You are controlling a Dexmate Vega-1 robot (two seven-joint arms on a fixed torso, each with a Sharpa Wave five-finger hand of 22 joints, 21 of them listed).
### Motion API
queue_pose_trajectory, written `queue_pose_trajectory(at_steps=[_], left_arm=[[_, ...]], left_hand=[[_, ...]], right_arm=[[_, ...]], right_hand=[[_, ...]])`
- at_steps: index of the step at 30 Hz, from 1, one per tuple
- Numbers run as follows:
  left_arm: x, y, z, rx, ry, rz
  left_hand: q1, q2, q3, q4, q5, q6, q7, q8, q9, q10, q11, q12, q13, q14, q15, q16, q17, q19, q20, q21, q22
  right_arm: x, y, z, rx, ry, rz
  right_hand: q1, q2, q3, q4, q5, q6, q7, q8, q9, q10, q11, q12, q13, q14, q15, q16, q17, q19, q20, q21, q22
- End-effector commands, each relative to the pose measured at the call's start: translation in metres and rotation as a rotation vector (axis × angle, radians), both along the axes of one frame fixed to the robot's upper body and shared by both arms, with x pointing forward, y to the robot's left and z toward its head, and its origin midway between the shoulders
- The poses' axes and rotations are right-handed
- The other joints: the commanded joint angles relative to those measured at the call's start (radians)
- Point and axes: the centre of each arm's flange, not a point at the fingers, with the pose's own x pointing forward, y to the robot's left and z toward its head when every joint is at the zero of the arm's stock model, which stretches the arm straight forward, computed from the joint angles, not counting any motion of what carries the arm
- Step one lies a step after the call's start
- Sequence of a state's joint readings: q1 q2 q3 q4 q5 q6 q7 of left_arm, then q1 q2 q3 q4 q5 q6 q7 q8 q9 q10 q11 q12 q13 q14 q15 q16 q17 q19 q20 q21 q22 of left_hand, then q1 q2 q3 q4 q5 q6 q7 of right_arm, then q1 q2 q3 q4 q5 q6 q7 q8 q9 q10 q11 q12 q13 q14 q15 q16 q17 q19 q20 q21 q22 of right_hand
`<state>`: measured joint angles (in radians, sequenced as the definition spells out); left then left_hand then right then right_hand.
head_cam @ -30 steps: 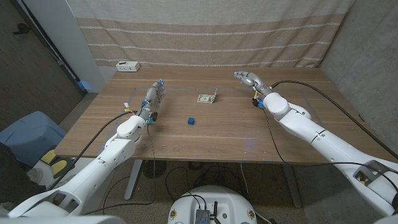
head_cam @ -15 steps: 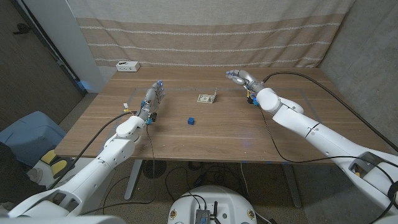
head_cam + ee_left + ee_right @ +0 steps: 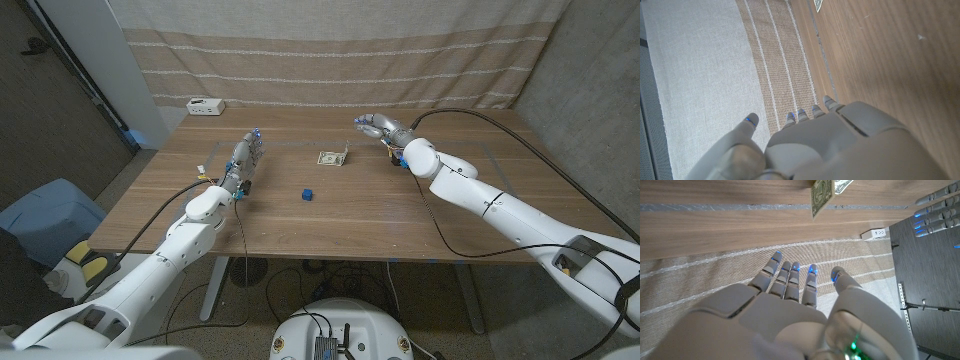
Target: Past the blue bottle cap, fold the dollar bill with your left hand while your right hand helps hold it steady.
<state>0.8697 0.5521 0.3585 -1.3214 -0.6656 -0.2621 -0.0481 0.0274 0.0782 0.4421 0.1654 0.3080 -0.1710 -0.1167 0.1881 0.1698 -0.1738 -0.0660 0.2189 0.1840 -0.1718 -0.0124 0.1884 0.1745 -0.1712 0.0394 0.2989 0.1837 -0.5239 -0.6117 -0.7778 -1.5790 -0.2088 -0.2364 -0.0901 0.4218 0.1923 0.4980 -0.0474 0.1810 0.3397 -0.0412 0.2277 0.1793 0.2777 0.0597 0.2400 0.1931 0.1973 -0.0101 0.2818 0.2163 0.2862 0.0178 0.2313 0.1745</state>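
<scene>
Head view: one green-and-white paper dollar bill [image 3: 332,157] lies on the far half of the brown wooden table [image 3: 330,225], near the middle from left to right. Its right end is turned up off the wood, so the bill is partly creased and not flat. Right wrist view catches the same bill [image 3: 822,193], one part standing on edge, another part lying on the boards.

One small blue bottle cap [image 3: 308,194] sits on the table nearer than the bill and a little to its left, well apart from it. Nothing touches the cap.

Right hand [image 3: 376,127]: raised at the far side of the table, just right of the bill, not touching it. Fingers spread and extended, holding nothing; the right wrist view shows them [image 3: 790,280] apart, with blue-lit tips. One black cable runs along the right arm [image 3: 500,205].

Left hand [image 3: 246,155]: at the left part of the table, well apart from both bill and cap. Fingers straight and pointing to the far edge, holding nothing. Left wrist view shows the fingertips [image 3: 804,114] side by side and the thumb set off, with a corner of the bill [image 3: 819,4] far off.

One white rectangular power strip [image 3: 206,105] rests at the far left corner. One beige striped curtain [image 3: 340,50] hangs behind the table.
</scene>
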Motion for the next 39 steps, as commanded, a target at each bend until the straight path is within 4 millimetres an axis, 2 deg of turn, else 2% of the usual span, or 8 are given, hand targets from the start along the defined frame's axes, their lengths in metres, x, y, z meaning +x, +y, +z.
queue_pose_trajectory(at_steps=[1,30,36,39], left_arm=[[-0.001,-0.002,0.001,0.002,0.003,-0.002],[-0.004,-0.001,-0.002,-0.001,0.012,0.007],[-0.004,-0.001,-0.004,-0.002,0.02,0.007],[-0.004,-0.001,-0.004,-0.003,0.022,0.007]], left_hand=[[0.007,0.05,-0.004,-0.001,0.004,-0.206,-0.011,-0.001,0.006,-0.221,0.006,-0.004,0.002,-0.217,0.0,-0.002,0.004,-0.07,0.004,-0.006,0.004],[0.007,0.05,-0.009,-0.001,0.008,-0.209,-0.01,-0.004,0.006,-0.224,0.0,-0.009,0.003,-0.22,-0.003,-0.004,0.004,-0.069,0.004,-0.014,0.004],[0.007,0.05,-0.01,-0.001,0.009,-0.211,-0.01,-0.005,0.006,-0.225,-0.001,-0.01,0.003,-0.221,-0.004,-0.005,0.004,-0.068,0.004,-0.015,0.004],[0.007,0.05,-0.011,-0.001,0.009,-0.213,-0.011,-0.005,0.006,-0.227,-0.003,-0.011,0.003,-0.222,-0.004,-0.005,0.004,-0.069,0.003,-0.017,0.004]], right_arm=[[0.004,0.014,-0.004,-0.113,0.002,-0.026],[0.013,0.033,-0.015,-0.214,0.033,-0.009],[0.013,0.036,-0.018,-0.23,0.041,-0.003],[0.013,0.037,-0.02,-0.234,0.041,0.0]], right_hand=[[0.016,0.003,0.014,-0.001,0.001,0.015,-0.003,0.0,0.005,0.016,-0.001,-0.001,0.002,0.005,-0.007,0.0,0.003,0.009,-0.002,-0.001,0.005],[0.038,0.006,0.032,-0.001,-0.001,0.056,-0.006,-0.001,0.006,0.043,-0.015,-0.001,0.002,0.013,-0.019,0.003,0.006,0.019,-0.012,-0.003,0.004],[0.042,0.005,0.035,0.0,-0.002,0.062,-0.006,-0.003,0.006,0.052,-0.022,0.0,0.002,0.012,-0.021,0.003,0.007,0.02,-0.016,-0.004,0.004],[0.045,0.006,0.037,0.0,-0.002,0.067,-0.007,-0.004,0.006,0.06,-0.035,0.001,0.002,0.011,-0.025,0.003,0.008,0.02,-0.017,-0.004,0.004]])
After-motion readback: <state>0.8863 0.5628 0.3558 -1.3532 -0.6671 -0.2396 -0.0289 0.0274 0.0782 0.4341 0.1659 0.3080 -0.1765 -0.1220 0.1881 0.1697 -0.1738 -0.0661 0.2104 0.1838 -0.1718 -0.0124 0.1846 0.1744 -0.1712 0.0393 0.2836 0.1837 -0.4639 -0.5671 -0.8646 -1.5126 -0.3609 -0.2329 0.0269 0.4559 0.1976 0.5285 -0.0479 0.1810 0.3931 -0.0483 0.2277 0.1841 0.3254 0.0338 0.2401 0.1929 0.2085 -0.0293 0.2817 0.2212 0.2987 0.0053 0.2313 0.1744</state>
